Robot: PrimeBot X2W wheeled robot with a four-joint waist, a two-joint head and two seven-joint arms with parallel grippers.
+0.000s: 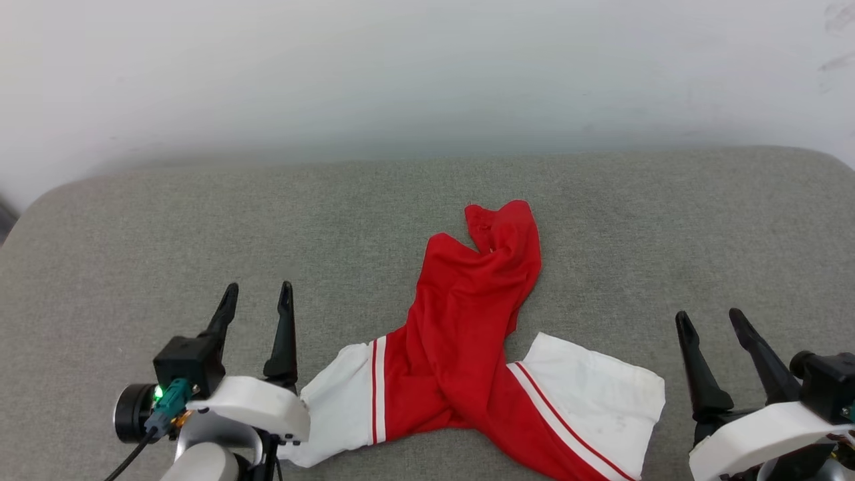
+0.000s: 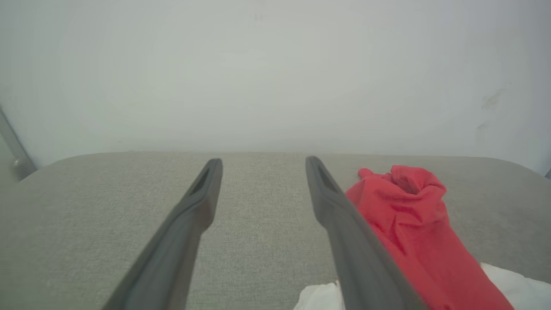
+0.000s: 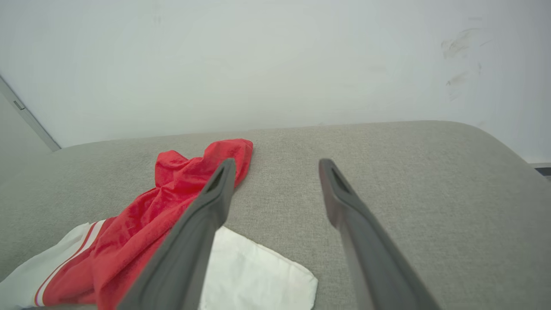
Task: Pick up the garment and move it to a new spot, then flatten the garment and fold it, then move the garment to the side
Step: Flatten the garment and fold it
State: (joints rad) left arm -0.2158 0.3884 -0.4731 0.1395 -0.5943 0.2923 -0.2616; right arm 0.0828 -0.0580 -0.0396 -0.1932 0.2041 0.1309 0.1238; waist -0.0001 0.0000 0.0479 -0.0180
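Because the garment lies between both, long axis running away from the surface's near edge, left gripper and right gripper stand spread, empty.

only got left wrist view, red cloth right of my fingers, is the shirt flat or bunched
observer: Bunched. The head view shows the shirt twisted into a red strip running away from the robot, with the left sleeve and right sleeve splayed at the near end.
operator: where's the right gripper
observer: The right gripper is open on the shirt's other side, over bare cushion, fingertips apart from the right sleeve.
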